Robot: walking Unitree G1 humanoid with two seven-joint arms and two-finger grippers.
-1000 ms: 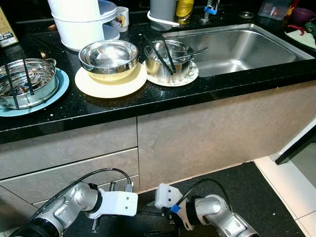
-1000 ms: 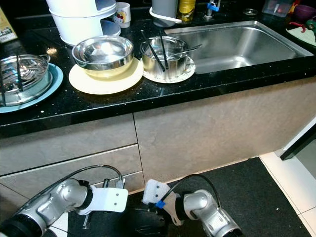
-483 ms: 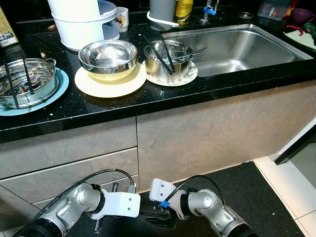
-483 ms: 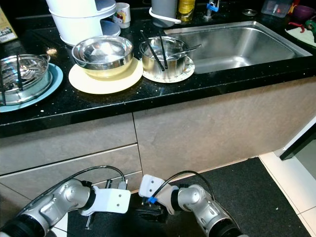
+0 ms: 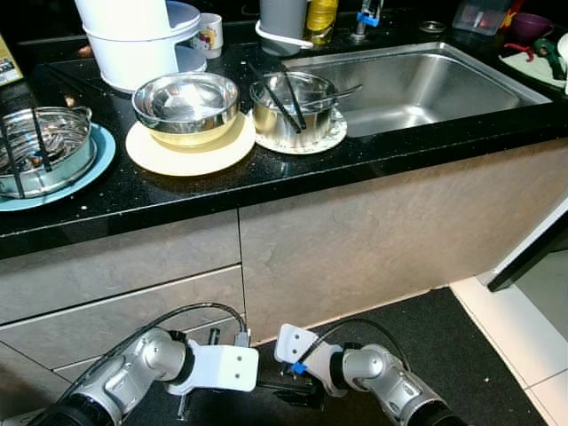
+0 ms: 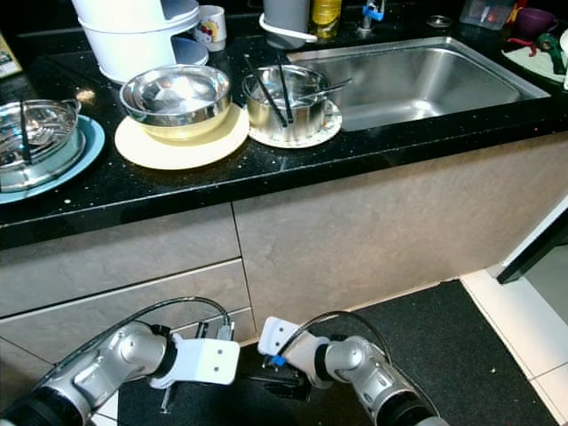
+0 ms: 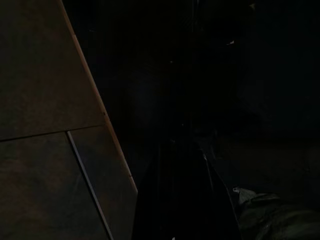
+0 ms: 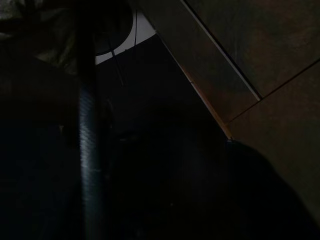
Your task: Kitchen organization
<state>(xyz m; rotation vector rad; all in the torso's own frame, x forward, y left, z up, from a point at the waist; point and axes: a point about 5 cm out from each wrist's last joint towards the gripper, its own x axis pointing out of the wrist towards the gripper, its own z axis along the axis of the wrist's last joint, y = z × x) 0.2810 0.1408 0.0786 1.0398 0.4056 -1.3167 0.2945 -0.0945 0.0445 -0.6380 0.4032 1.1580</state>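
We stand before a black stone countertop (image 5: 266, 173) and take its stainless sink (image 5: 417, 80) as our landmark. Just to the left of the sink sits a steel pot (image 5: 288, 108) on a small patterned plate (image 5: 330, 139), with two black chopsticks (image 5: 273, 95) and a spoon (image 5: 342, 92) leaning in it. Left of that, further from the sink, a steel bowl (image 5: 185, 105) rests on a pale yellow plate (image 5: 191, 151). Well to the left of the sink, at the counter's far end, a steel steamer pot (image 5: 40, 146) stands on a light blue plate (image 5: 89, 164), with dark chopsticks laid across it. Behind the bowl, left of the sink, is a white tub (image 5: 133, 40), a small printed mug (image 5: 208, 34) beside it. Behind the sink's left corner stand a grey canister (image 5: 284, 16) and a yellow bottle (image 5: 321, 16).

Below the sink, in front of the grey cabinet fronts (image 5: 355, 240), both our arms hang low over a dark floor mat (image 5: 426, 346). Our left gripper (image 5: 191, 404) and our right gripper (image 5: 297, 390) sit close together there; we cannot tell whether either pair of fingers is spread or pressed together. The wrist views are very dark, showing cabinet panels (image 7: 45, 100) and a black finger (image 8: 89, 150).
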